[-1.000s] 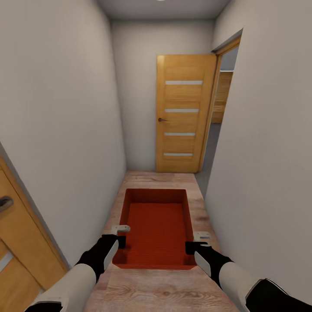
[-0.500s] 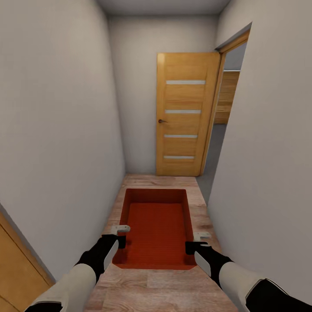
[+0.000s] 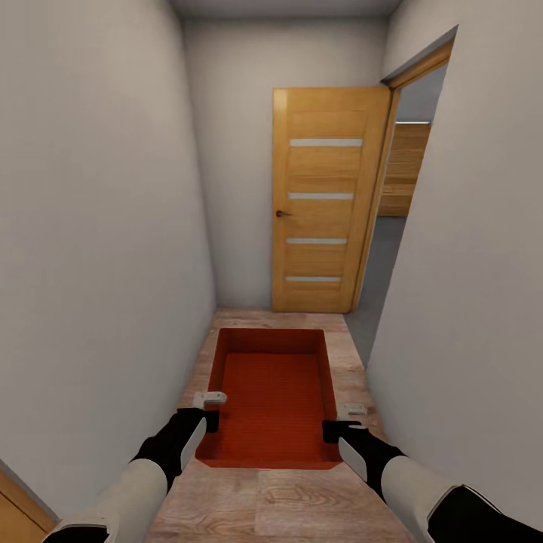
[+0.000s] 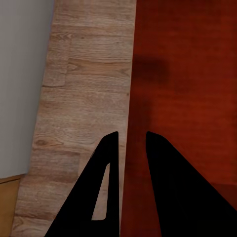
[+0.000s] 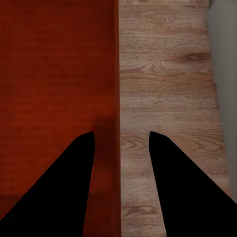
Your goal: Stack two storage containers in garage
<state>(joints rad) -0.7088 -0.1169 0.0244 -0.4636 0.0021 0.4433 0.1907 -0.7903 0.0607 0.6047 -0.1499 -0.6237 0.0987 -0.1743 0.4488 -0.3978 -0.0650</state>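
One orange-red storage container (image 3: 273, 400) hangs over the wood-plank floor (image 3: 302, 505) in front of me, its open top and textured bottom facing the head view. My left gripper (image 3: 210, 407) is shut on its left wall and my right gripper (image 3: 343, 421) on its right wall. In the left wrist view the gripper (image 4: 132, 136) straddles the rim of the container (image 4: 187, 74). The right wrist view has that gripper (image 5: 121, 133) astride the other rim of the container (image 5: 54, 64). The second container is out of view.
I am in a narrow corridor between a white left wall (image 3: 98, 264) and right wall (image 3: 467, 302). An orange-wood door with four pale slits (image 3: 320, 200) stands open ahead. Beside it a doorway (image 3: 400, 226) opens right onto grey floor (image 3: 381, 256).
The camera has advanced down the corridor: the door and doorway look nearer, and a wooden door at lower left has slid mostly out of view. The container stays held the same way.
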